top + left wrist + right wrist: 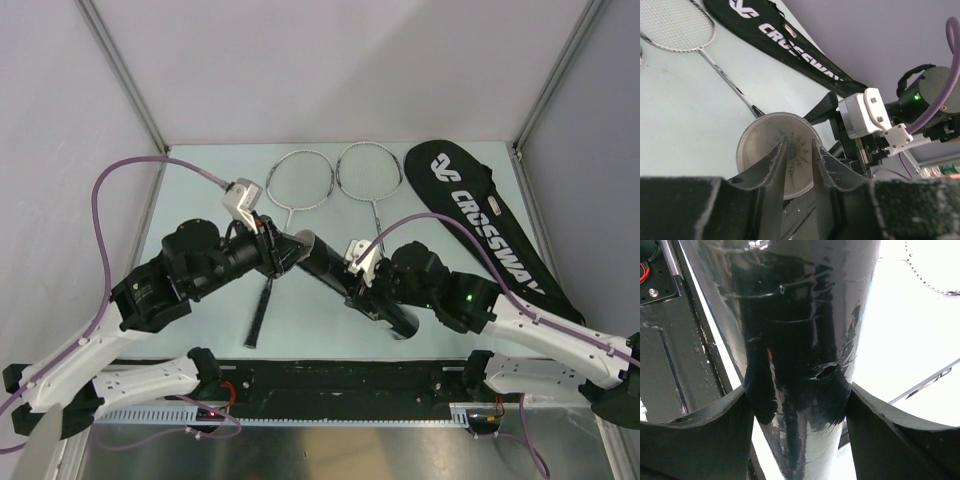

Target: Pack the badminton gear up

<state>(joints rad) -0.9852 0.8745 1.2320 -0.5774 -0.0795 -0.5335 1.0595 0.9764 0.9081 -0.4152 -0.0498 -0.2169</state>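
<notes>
R pincer (797,390) clamps the black tube (328,264) mid-frame, above the counter (190,195). L pincer (798,144) is narrow at the tube's mouth (can't tell if gripping anything). Rackets (298,180) lie top centre, CROSSWAY bag (480,215) upper right.

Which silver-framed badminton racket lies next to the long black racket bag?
The right-hand silver-framed racket, whose head is directly beside the long black CROSSWAY racket bag. The other racket lies farther left, separated from the bag by the first.

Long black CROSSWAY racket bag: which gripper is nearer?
Right. The right gripper, clamped on the black cylindrical tube, is left of the bag; the left gripper is farther left, at the tube's mouth.
</notes>
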